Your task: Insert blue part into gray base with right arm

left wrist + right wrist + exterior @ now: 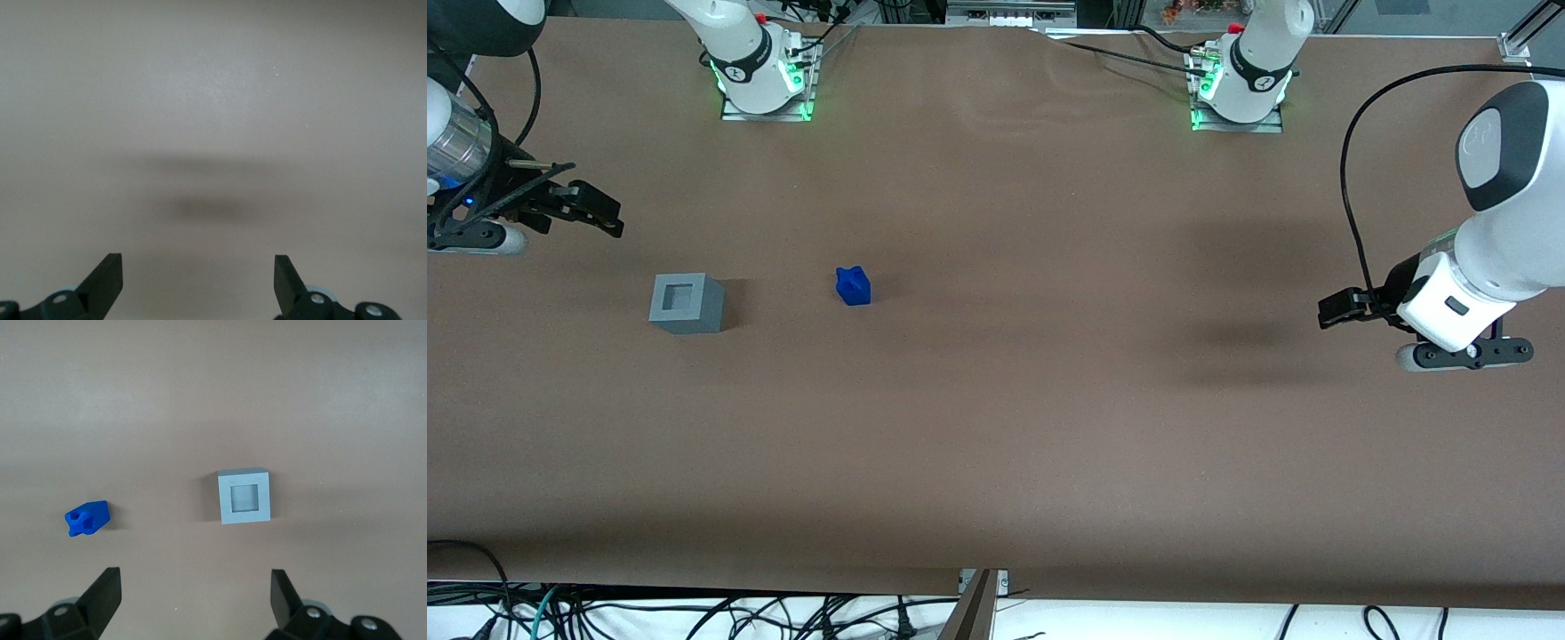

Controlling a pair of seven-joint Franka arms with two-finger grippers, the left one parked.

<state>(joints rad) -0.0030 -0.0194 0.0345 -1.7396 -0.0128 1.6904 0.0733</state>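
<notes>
one blue part point(853, 286) and one gray base point(686, 303) sit on the table point(996, 427); one gripper point(585, 210), fingers spread, hangs above the table's working-arm edge.

Table point(996, 427): brown covering, matt, looks like paper or thin sheet; faint ripples near the arm bases.

Gray base point(686, 303): light-gray plastic, matt, smooth faces; socket floor slightly darker in the right wrist view point(244, 495).

Blue part point(853, 286), on the table beside the gray base toward the parked arm's end: bright-blue plastic, slight sheen, bumpy top point(87, 518).

Right arm point(454, 151): silver cuff, glossy, metallic-looking. Gripper point(600, 216), held above the table farther from the front camera than the gray base: black, matt, plastic-looking; fingers point(107, 590) spread wide.
</notes>
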